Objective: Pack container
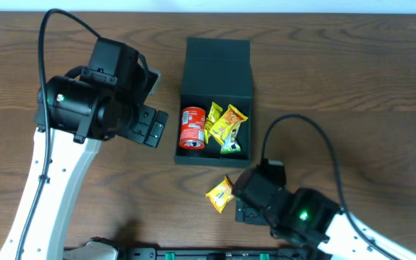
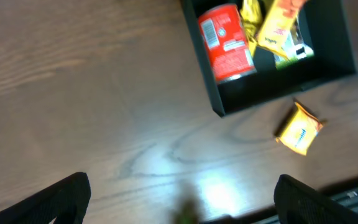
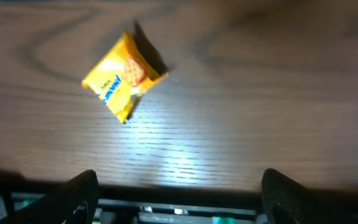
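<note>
The dark teal container [image 1: 243,148] lies mid-table with its flap lid [image 1: 217,54] folded back. Inside it are a red can [image 1: 192,128] and yellow snack packets [image 1: 226,123]; the left wrist view shows the container [image 2: 213,93] and can [image 2: 227,42] at the top. One yellow packet [image 1: 220,194] lies loose on the table in front of the container. My right gripper [image 3: 179,196] hovers open over the table's front edge, with that packet [image 3: 120,78] off to its upper left. My left gripper [image 2: 182,199] is open over bare wood left of the container, and the loose packet [image 2: 298,129] lies to its right.
The left arm [image 1: 85,108] stands left of the container. The right arm [image 1: 302,217] is at the front right. A dark rail [image 3: 179,211] runs along the table's front edge under the right gripper. Brown wooden tabletop [image 1: 352,87] surrounds the container.
</note>
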Available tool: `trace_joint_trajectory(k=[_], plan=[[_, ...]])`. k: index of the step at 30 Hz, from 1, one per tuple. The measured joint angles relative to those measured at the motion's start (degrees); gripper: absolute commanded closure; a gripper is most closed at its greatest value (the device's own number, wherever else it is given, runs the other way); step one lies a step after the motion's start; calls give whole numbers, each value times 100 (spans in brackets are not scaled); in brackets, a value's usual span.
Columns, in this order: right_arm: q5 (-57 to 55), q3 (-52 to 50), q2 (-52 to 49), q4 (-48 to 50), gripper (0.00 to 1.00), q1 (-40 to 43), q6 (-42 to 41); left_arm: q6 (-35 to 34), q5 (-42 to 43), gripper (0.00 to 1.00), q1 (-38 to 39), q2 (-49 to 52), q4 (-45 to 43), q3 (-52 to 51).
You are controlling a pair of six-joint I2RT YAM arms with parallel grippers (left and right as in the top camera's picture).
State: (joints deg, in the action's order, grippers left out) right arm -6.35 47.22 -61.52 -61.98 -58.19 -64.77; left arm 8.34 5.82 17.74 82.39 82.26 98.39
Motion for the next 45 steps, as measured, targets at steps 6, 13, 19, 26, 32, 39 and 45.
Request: trace_joint_trajectory(k=[6,13,19,26,32,39,45], plan=[[-170,-1082,-2,1115,37,-304,-1331,-46,94,4,0,0,179,0],[-179,-1613,-24,2487,25,-323,-1810,-66,133,5,0,0,188,0],[-376,-1615,-225,2806,24,-323,-2306,-66,133,5,0,0,284,0],[-415,-1617,-1108,3696,23,-323,-2754,-68,142,4,0,0,308,0],[-398,-1617,-1412,3904,23,-313,-2931,-68,149,5,0,0,315,0],[-398,-1606,-1742,4358,23,-302,-2983,-68,149,5,0,0,306,0],[-380,-1602,-1871,4577,43,-212,-2914,-66,146,5,0,0,304,0]])
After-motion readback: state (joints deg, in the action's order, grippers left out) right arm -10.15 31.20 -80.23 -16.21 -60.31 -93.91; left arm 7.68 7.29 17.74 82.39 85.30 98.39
